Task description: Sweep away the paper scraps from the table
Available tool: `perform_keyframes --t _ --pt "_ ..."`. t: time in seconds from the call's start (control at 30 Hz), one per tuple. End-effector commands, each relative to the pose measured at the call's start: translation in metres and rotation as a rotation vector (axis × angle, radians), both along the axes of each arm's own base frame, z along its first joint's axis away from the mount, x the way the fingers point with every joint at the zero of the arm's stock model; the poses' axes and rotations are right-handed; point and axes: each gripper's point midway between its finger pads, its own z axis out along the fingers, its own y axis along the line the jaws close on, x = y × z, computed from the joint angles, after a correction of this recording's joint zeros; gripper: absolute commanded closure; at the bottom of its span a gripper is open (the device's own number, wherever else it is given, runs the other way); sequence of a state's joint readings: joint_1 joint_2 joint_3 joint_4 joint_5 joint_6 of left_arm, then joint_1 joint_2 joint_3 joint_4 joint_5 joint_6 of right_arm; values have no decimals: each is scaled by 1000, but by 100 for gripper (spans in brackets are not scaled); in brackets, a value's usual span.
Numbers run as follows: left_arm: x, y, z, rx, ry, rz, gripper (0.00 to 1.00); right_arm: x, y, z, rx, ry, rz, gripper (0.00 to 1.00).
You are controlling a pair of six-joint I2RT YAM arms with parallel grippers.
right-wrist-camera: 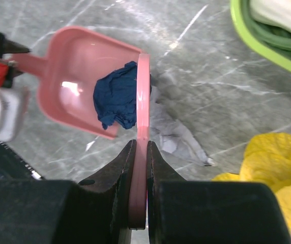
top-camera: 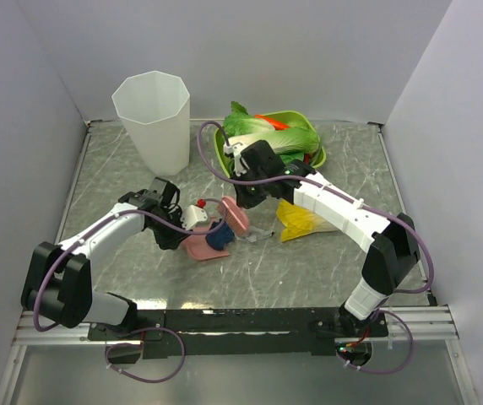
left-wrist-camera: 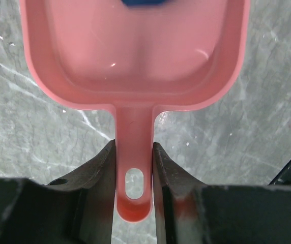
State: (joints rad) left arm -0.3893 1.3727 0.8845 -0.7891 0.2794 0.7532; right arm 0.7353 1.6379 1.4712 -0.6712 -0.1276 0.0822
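Your left fingers [left-wrist-camera: 134,152] are closed narrowly on the handle of the pink dustpan [left-wrist-camera: 135,56], near the middle of the grey marbled surface [top-camera: 309,270]. A dark blue paper scrap [right-wrist-camera: 116,96] sits in the dustpan's mouth, against the pink brush [right-wrist-camera: 143,96] that your right fingers [right-wrist-camera: 139,150] pinch edge-on. Just right of the brush, a white-grey paper scrap [right-wrist-camera: 178,137] lies on the surface. Farther right is a crumpled yellow piece [right-wrist-camera: 272,168], and the green tray [right-wrist-camera: 252,35] sits behind it.
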Motion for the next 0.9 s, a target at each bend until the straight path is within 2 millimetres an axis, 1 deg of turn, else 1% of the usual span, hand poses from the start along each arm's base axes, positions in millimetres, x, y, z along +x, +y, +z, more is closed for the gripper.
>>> perform_keyframes --t 0.0,0.03,0.1,0.13,0.2,0.27,0.33,0.4,0.43,0.5,0.53,0.63,0.73,0.87 --pt "5 -14 -2 -63 -10 13 66 -3 15 16 90 3 33 100" --pt "5 -15 -2 -67 -12 15 58 -3 14 16 88 0 30 100" --pt "10 -18 2 -86 -38 26 51 -4 12 18 91 -1 32 100" --pt "8 -18 1 -91 -36 27 47 -5 11 18 91 -2 33 100" --pt "10 -18 1 -99 -51 31 43 -6 9 17 93 1 29 100" --pt "8 -16 -2 -89 -48 41 39 -7 8 15 94 7 29 100" --pt "7 -11 -1 -73 -55 64 37 -10 9 15 101 15 35 100" --pt "6 -8 4 -62 -74 66 36 -12 10 16 113 24 43 100" --pt "2 -3 2 -44 -68 67 35 -12 11 16 115 24 44 100" --pt "-1 1 6 -33 -90 56 35 -11 11 14 112 28 43 100" --pt "-6 5 1 -22 -80 55 35 -11 12 14 111 29 42 100" --pt "-12 12 -8 4 -73 62 35 -9 15 14 117 36 46 100" --pt "-9 13 -10 9 -85 71 37 -6 17 13 118 41 42 100" --pt "3 13 -6 13 -125 97 38 -7 21 11 118 52 53 100"
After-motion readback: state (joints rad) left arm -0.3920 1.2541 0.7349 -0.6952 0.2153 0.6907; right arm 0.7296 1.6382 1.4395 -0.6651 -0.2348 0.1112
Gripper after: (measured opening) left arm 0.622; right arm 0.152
